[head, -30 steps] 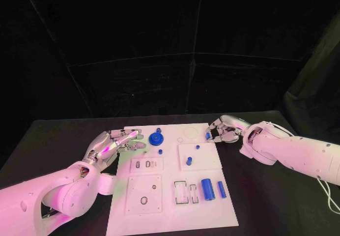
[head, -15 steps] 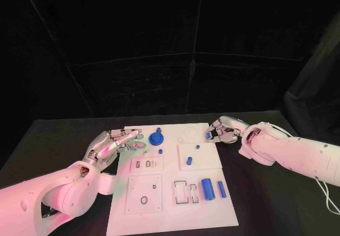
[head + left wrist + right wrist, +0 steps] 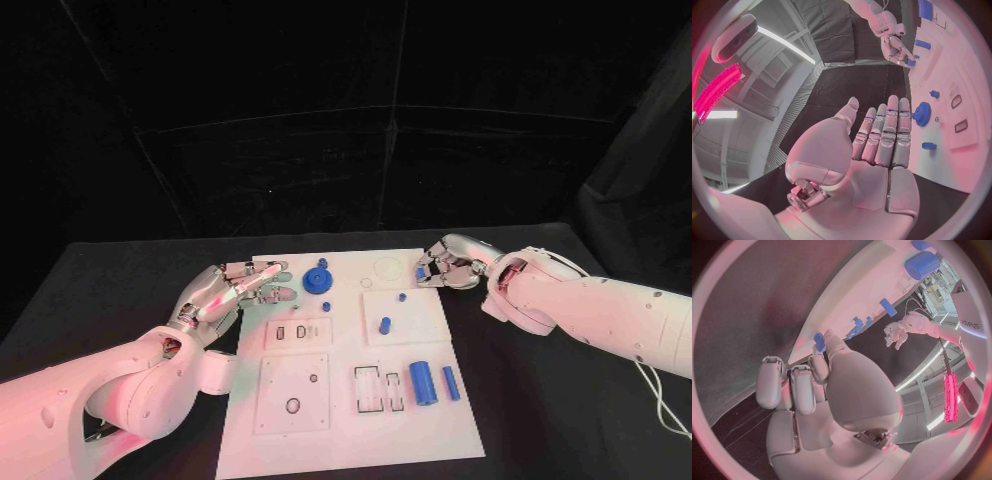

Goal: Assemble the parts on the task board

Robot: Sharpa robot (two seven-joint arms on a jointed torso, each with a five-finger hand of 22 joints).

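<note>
Risk, right hand: the right hand [image 3: 450, 270] pinches a small blue part [image 3: 423, 272] at the task board's [image 3: 346, 440] far right edge. The hold looks thin, between fingertips only; a slip would likely drop the piece off the board edge onto the black table [image 3: 116, 290].
Risk, alignment: the curled fingers hide most of the piece in the head view, so seating it could jam or tilt it. Which recess it is meant for, I cannot tell.
Risk, left hand: the left hand [image 3: 234, 288] is flat, fingers straight and close together, holding nothing, fingertips near the blue gear [image 3: 319, 279]. A careless sweep could knock the gear or the small pegs [image 3: 327, 306] beside it.
Held part, look: short, blue, block-like; in the right wrist view [image 3: 819, 341] it sits at the fingertips just over the board edge.
Other parts, from the gear: two pegs stand on the square plate to the near right; a large blue cylinder [image 3: 421, 383] and a slimmer one [image 3: 450, 384] lie further toward the board's near right, next to two open slots [image 3: 379, 389].
Progress: judged early; several recesses open.
</note>
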